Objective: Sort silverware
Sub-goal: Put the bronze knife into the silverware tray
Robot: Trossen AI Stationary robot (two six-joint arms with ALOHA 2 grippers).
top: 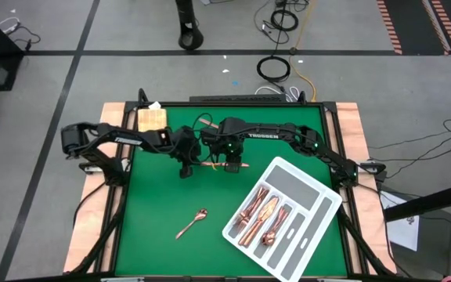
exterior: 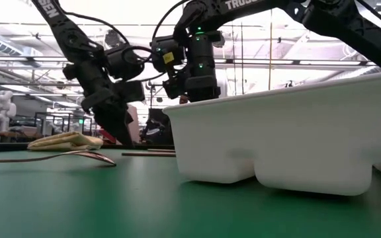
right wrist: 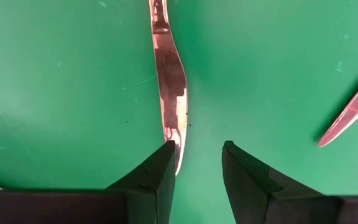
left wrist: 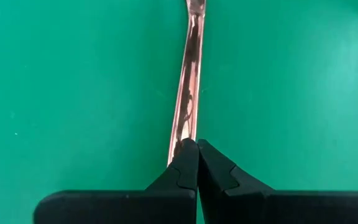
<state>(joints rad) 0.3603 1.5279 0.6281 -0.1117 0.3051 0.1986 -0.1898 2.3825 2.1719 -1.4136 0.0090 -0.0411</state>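
Tools [top: 186, 168] [top: 231, 166] point down over one knife [top: 214, 165]: left pinching, right parted.

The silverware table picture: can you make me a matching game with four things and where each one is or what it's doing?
Things:
1. left gripper
2. right gripper
3. loose spoon
4. yellow cloth

States:
A. lying alone on the green mat, near the front
B. jaws shut on the end of a copper piece
C. folded at the mat's back corner
D. jaws open over a copper piece

Pairs: 1-B, 2-D, 3-A, 4-C
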